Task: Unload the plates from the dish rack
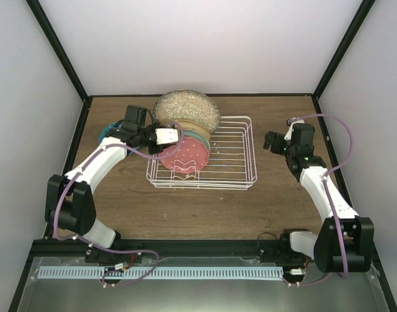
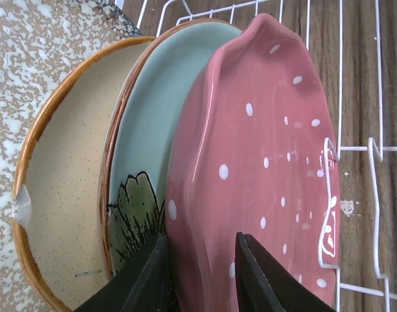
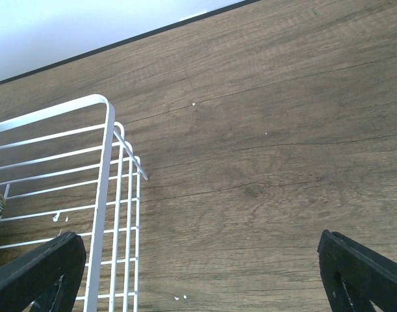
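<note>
1. Check the left gripper (image 1: pixel 178 135). It reaches over the left end of the dish rack (image 1: pixel 230 153), at the top edge of the pink plate (image 1: pixel 189 156).
2. Confirm the grasp in the left wrist view. The left gripper (image 2: pixel 201 240) is narrowed onto the rim of the pink plate (image 2: pixel 263 162). One finger (image 2: pixel 146 279) sits in the gap behind that plate and the other finger (image 2: pixel 266 283) lies on its white-dotted face.
3. Note that the pink plate stands on edge in the dish rack (image 2: pixel 354 149), with a white wire divider against its lower face.
4. Read the row of plates from front to back in the left wrist view:
   - the pink plate;
   - the mint green plate (image 2: pixel 153 123), brown-rimmed, with a black-outlined green plant drawn on it;
   - the cream plate (image 2: pixel 62 175), orange-brown at the rim;
   - the grey speckled plate (image 2: pixel 36 45), the largest.
5. In the top view, find the grey speckled plate (image 1: pixel 186 109) leaning at the far left corner of the rack. It rises above the other plates.
6. Look under the left arm in the top view. A blue plate (image 1: pixel 104 132) shows on the table (image 1: pixel 282 195), left of the rack. The arm hides most of it.
7. Check the right gripper (image 1: pixel 269 142). It hangs over bare table just right of the rack, apart from it.
8. Confirm in the right wrist view that the right gripper (image 3: pixel 199 240) is spread wide with nothing between its fingers. Only the rack's corner (image 3: pixel 108 169) and the wooden table (image 3: pixel 263 130) lie below it.
</note>
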Robot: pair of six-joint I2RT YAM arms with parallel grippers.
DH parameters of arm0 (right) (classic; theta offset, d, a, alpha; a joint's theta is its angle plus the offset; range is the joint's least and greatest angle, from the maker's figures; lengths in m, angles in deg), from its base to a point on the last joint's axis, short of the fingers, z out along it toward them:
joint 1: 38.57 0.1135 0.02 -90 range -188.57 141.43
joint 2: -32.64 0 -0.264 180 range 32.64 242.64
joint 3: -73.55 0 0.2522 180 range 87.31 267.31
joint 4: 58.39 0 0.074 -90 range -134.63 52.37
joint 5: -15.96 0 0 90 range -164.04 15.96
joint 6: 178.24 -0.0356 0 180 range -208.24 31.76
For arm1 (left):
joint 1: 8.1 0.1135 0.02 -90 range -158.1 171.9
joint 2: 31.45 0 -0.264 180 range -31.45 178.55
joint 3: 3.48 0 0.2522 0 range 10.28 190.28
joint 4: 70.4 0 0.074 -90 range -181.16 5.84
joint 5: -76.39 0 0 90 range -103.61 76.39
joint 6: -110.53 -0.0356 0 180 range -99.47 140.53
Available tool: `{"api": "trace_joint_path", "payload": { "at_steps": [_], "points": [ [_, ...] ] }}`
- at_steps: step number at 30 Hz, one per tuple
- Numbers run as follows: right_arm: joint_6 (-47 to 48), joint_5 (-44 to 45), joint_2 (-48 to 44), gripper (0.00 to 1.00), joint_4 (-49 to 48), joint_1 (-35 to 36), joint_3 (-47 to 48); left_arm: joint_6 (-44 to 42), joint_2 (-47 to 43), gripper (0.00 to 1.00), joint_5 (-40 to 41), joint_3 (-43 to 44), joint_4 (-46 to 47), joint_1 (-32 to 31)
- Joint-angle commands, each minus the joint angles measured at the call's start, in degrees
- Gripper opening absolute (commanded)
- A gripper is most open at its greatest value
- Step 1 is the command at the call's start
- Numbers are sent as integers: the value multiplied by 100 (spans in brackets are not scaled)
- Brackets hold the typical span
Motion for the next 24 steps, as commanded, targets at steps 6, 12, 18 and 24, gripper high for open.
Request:
{"api": "trace_joint_path", "payload": {
  "at_steps": [6,12,18,24],
  "points": [
    [50,66,-56,100,48,-45,90,-101,121,6,132,-104,-70,-170],
    [33,65,-41,100,46,-45,80,162,-64,4,355,-127,53,-254],
    [24,69,-31,100,23,-45,58,554,-626,4,872,-31,251,-465],
    [-37,17,27,100,-51,-45,51,927,-1266,4,1429,-45,624,-734]
  ]
}}
